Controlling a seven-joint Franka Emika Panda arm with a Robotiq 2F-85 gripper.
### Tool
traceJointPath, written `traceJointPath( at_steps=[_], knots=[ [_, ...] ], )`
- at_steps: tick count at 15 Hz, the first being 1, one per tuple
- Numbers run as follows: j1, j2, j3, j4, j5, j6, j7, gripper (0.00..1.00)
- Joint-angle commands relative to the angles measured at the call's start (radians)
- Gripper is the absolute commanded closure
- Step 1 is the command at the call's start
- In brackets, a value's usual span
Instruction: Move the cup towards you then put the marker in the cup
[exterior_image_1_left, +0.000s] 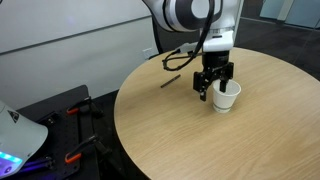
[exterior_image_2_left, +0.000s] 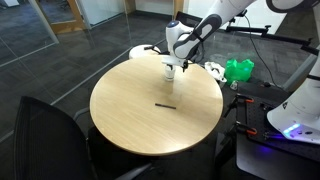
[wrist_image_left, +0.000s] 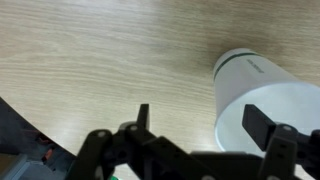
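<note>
The white cup (exterior_image_1_left: 227, 98) stands upright on the round wooden table (exterior_image_1_left: 200, 140), and it also shows in the other exterior view (exterior_image_2_left: 171, 71). My gripper (exterior_image_1_left: 212, 84) is open and down at the cup. In the wrist view the cup (wrist_image_left: 265, 85) sits at the right. One finger is over the cup and the other is outside it, so the gripper (wrist_image_left: 203, 122) straddles its side. The dark marker (exterior_image_1_left: 171, 80) lies flat on the table, apart from the cup, and it appears nearer the middle of the table in an exterior view (exterior_image_2_left: 164, 104).
A black chair (exterior_image_2_left: 45, 140) stands at the table's near edge. A green object (exterior_image_2_left: 238, 70) and white equipment (exterior_image_2_left: 300, 110) lie beyond the table. Black and orange gear (exterior_image_1_left: 60, 115) sits on a black stand beside the table.
</note>
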Motion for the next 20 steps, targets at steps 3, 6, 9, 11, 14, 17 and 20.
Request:
traceJointPath(
  at_steps=[3, 6, 9, 11, 14, 17, 20],
  knots=[
    [0.017, 0.043, -0.025, 0.046, 0.044, 0.003, -0.010, 0.51],
    [0.017, 0.049, -0.027, 0.054, 0.049, 0.001, -0.013, 0.73],
    [0.018, 0.053, -0.028, 0.058, 0.049, -0.001, -0.015, 0.97],
    [0.015, 0.059, -0.026, 0.069, 0.051, -0.017, -0.021, 1.00],
    [0.012, 0.056, -0.023, 0.074, 0.047, -0.032, -0.043, 0.99],
    [0.015, 0.033, -0.029, 0.045, 0.036, -0.024, -0.074, 0.99],
    [0.025, -0.010, -0.044, -0.011, 0.027, 0.012, -0.081, 0.99]
  ],
)
